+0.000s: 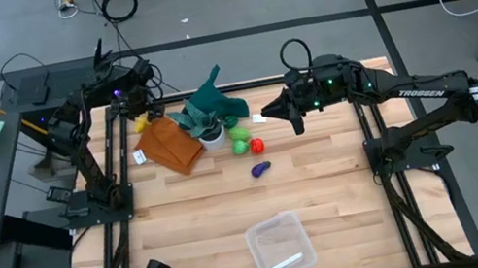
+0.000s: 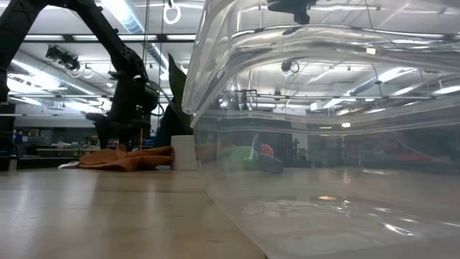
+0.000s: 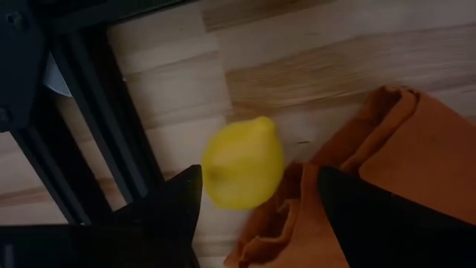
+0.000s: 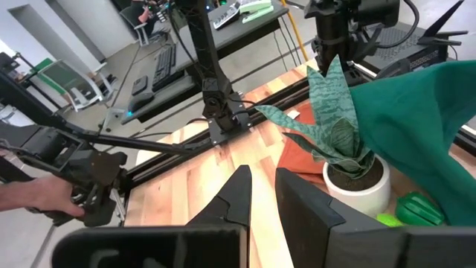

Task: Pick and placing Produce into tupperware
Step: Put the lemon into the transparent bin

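Observation:
The yellow produce (image 3: pixel 242 162) (image 1: pixel 141 126) lies on the wood at the table's far left, beside the orange-brown cloth (image 1: pixel 170 146). My left gripper (image 3: pixel 260 179) (image 1: pixel 140 118) hangs over it, open, one finger on either side; no touch shows. Three green pieces (image 1: pixel 238 140), a red one (image 1: pixel 257 146) and a purple one (image 1: pixel 260 169) lie near the table's middle. The clear tupperware (image 1: pixel 281 247) (image 2: pixel 323 144) sits at the near edge. My right gripper (image 4: pixel 259 179) (image 1: pixel 263 116) hovers right of the white pot (image 1: pixel 212 139), open by a narrow gap, holding nothing.
The pot's teal leaves (image 4: pixel 338 126) and a teal cloth (image 1: pixel 213 99) stand between the two grippers. Black frame rails (image 3: pixel 82 134) run close to the yellow piece. A person's hand (image 4: pixel 30 195) shows beyond the table. Bare wood lies between the produce and the tupperware.

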`<state>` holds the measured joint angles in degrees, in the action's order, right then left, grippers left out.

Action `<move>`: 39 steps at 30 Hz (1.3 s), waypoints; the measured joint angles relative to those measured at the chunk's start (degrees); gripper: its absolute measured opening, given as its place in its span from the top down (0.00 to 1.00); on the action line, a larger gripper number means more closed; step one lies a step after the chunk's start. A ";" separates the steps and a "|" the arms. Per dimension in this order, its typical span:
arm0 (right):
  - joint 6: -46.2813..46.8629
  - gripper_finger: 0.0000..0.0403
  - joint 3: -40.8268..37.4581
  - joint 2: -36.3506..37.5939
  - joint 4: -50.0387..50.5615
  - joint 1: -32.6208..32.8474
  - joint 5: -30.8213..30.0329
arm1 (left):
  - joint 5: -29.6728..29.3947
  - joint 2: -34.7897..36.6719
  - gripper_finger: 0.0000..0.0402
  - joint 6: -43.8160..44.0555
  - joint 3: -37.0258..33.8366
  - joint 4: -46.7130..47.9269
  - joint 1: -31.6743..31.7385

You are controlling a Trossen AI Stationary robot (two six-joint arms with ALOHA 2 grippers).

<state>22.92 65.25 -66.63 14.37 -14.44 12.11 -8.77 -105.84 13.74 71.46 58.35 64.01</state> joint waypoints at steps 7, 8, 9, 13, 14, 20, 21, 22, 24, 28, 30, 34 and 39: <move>0.17 0.93 0.00 0.00 -0.02 0.00 -0.04 | 0.85 0.00 0.32 0.20 0.01 -0.04 0.07; 0.17 0.93 0.00 0.00 0.00 0.00 -0.04 | 0.90 0.00 0.32 0.27 0.01 -0.04 0.07; 0.17 0.93 0.00 0.00 -0.02 0.00 -0.04 | 0.90 0.00 0.32 0.37 0.01 -0.06 0.07; 0.15 0.93 0.00 0.00 -0.01 0.00 -0.04 | 0.91 0.00 0.32 0.78 0.01 -0.11 0.09; 0.16 0.93 0.00 0.00 0.00 0.00 -0.04 | 0.93 0.00 0.32 0.94 0.01 -0.11 0.11; 0.15 0.93 0.00 0.00 -0.02 0.00 -0.06 | 0.93 0.00 0.32 2.06 0.03 0.12 0.17; 0.14 0.93 0.00 0.00 0.00 0.00 -0.06 | 0.93 0.00 0.32 1.85 0.03 0.20 0.17; 0.13 0.93 0.00 0.00 0.00 0.00 -0.06 | 1.01 0.00 0.32 1.49 0.03 0.30 0.17; 0.13 0.93 0.00 0.00 -0.02 0.00 -0.06 | 1.34 0.00 0.32 0.87 0.05 0.76 0.17; 0.12 0.93 0.00 0.00 -0.01 0.00 -0.08 | 1.52 0.00 0.32 0.92 0.05 0.98 0.17; 0.13 0.93 0.00 0.00 0.00 -0.01 -0.08 | 1.50 0.00 0.32 0.85 0.05 1.00 0.17; 0.11 0.93 0.00 0.00 0.00 0.00 -0.08 | 0.41 0.00 0.32 2.27 0.05 1.06 0.17; 0.10 0.93 0.00 0.00 0.00 0.00 -0.08 | -1.94 -0.07 0.33 4.90 0.05 1.64 0.17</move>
<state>23.02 65.25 -66.63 14.36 -14.44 12.03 -10.71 -105.91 18.64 71.50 59.99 64.18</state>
